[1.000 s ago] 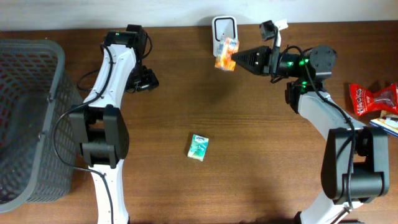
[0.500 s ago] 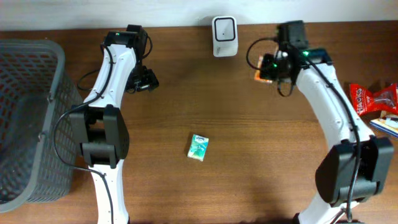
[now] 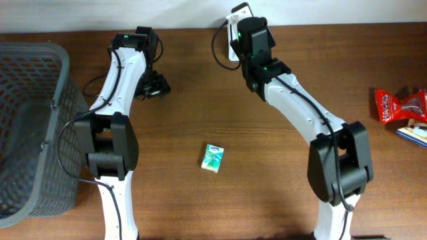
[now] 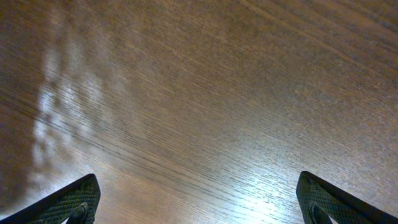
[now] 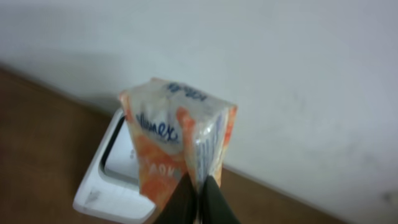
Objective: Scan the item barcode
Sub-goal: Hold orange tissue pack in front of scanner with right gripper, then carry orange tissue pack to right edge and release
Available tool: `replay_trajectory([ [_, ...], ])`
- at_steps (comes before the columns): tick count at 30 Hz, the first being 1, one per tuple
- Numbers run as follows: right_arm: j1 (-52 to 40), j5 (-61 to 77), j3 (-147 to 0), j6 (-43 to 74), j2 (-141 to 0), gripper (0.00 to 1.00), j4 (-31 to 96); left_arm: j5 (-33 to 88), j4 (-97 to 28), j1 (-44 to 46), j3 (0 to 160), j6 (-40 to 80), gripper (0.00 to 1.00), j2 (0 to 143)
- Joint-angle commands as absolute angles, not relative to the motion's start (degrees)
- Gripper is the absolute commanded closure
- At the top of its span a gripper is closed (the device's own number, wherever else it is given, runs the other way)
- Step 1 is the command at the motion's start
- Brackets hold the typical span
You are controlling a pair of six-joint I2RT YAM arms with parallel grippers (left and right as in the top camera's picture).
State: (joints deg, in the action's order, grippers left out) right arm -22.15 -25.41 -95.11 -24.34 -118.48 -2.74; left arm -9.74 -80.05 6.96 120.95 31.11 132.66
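Note:
An orange-and-white Kleenex tissue pack [image 5: 168,143] is pinched at its lower edge, with my right gripper [image 5: 199,188] shut on it. The pack is upright just in front of the white barcode scanner [image 5: 109,180] at the table's back edge, by the wall. From overhead, the right arm's wrist [image 3: 255,40] covers most of the scanner [image 3: 232,48] and hides the pack. My left gripper [image 4: 199,208] is open over bare wood with nothing between its fingers, and sits at the back left [image 3: 155,87].
A small green pack [image 3: 213,158] lies mid-table. A grey mesh basket [image 3: 27,120] fills the left edge. A red snack bag [image 3: 393,105] and a blue-edged item [image 3: 415,135] lie at the far right.
The right arm swung left with the tissue pack, from right of the scanner to directly over it. The left arm stayed still.

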Motion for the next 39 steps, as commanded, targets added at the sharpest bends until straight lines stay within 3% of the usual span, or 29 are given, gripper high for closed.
replay_trajectory([
  [1, -22.0, -25.5, -95.7, -34.6, -125.2, 0.96, -11.0, -10.3, -80.2, 7.1, 120.8, 31.4, 0.01, 132.9],
  [4, -21.3, -25.2, -95.7, -35.4, -128.4, 0.96, -16.6, -10.3, -80.2, 7.1, 120.8, 31.4, 0.01, 132.9],
  [16, -18.6, -24.0, -95.7, -34.9, -130.6, 0.96, -15.4, -10.3, -80.2, 7.1, 120.8, 31.4, 0.01, 133.0],
  [23, -16.7, -44.2, -95.7, -10.6, -125.5, 0.96, -10.4, -10.3, -80.2, 7.1, 120.8, 31.5, 0.01, 133.1],
  [28, 0.1, -43.5, -95.7, 13.1, -113.7, 0.96, 21.2, -10.3, -80.2, 7.1, 120.8, 31.5, 0.01, 133.1],
  [32, 17.1, -41.8, -95.5, 14.5, -114.0, 0.96, 37.2, -10.3, -80.2, 7.1, 120.8, 31.4, 0.01, 133.1],
  [36, 28.7, -32.9, -95.4, 14.5, -114.0, 0.96, 42.6, -10.3, -80.2, 7.1, 120.8, 31.4, 0.01, 133.1],
  [37, 30.6, -30.4, -95.4, 14.5, -114.0, 0.73, 43.8, -10.3, -80.2, 7.1, 120.8, 31.4, 0.01, 133.1],
  [38, 30.9, -30.0, -95.4, 14.4, -114.0, 0.27, 44.5, -10.3, -80.2, 7.1, 120.8, 31.4, 0.01, 133.1],
  [39, 30.6, -29.0, -95.5, 14.5, -113.6, 0.01, 45.7, -10.3, -80.2, 7.1, 120.8, 31.4, 0.01, 133.1],
])
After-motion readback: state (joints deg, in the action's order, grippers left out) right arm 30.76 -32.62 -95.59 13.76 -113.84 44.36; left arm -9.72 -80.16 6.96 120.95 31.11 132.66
